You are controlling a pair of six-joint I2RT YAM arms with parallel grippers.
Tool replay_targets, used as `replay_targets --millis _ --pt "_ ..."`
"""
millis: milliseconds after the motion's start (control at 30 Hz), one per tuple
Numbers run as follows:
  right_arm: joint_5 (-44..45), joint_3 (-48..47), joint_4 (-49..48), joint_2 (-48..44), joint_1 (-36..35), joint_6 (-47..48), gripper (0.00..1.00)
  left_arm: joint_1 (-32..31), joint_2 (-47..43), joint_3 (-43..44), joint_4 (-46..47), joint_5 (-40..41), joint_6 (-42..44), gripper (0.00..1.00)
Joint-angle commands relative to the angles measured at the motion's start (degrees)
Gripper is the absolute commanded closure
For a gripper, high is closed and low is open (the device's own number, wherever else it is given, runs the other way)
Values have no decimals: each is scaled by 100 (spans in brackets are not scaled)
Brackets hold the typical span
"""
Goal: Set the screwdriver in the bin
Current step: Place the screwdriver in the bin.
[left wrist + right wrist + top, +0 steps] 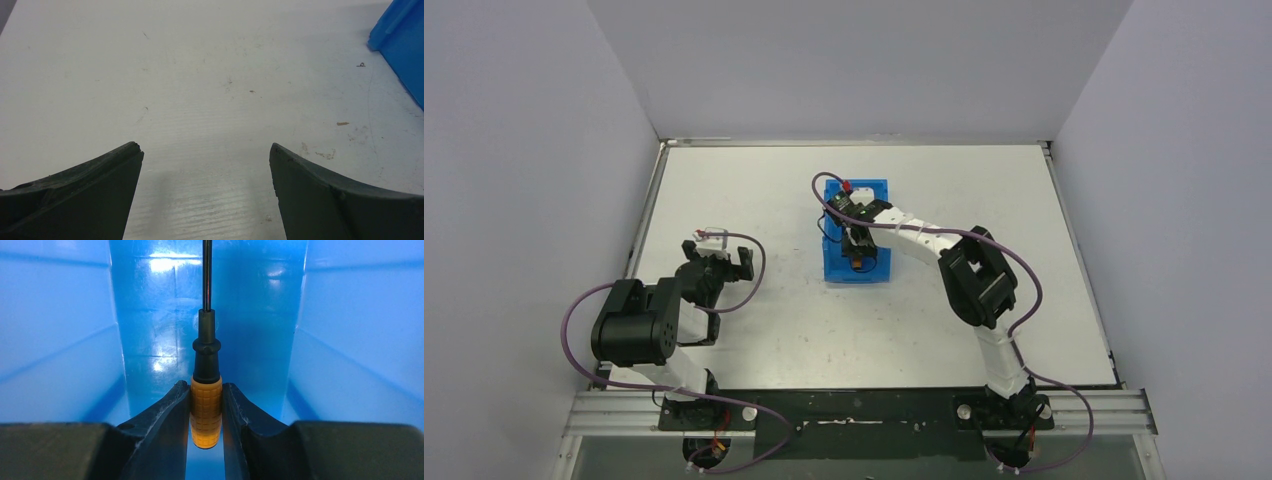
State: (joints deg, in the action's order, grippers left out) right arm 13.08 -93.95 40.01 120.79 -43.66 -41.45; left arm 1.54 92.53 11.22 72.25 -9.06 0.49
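Note:
The blue bin (834, 268) stands in the middle of the table. My right gripper (857, 247) reaches down inside it and is shut on the screwdriver (205, 410) by its orange handle. The thin black shaft points away from the wrist camera along the bin floor (160, 340); the blue walls rise on both sides. A spot of orange shows at the gripper in the top view (855, 264). My left gripper (716, 262) is open and empty over bare table, well left of the bin; the bin's corner (402, 45) shows at the right edge of the left wrist view.
White walls close in the white table (774, 330) at the back and both sides. Purple cables loop from both arms. A few small specks and stains (342, 123) lie on the table near the bin.

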Motion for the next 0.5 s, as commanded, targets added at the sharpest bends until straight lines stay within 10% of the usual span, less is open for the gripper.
replay_targets --millis 0,467 --pt "93 30 -242 -10 -33 60 83 -17 9 65 322 -70 30 3" --pt "107 -111 -157 -97 -2 85 44 -16 2 -3 435 -24 20 3"
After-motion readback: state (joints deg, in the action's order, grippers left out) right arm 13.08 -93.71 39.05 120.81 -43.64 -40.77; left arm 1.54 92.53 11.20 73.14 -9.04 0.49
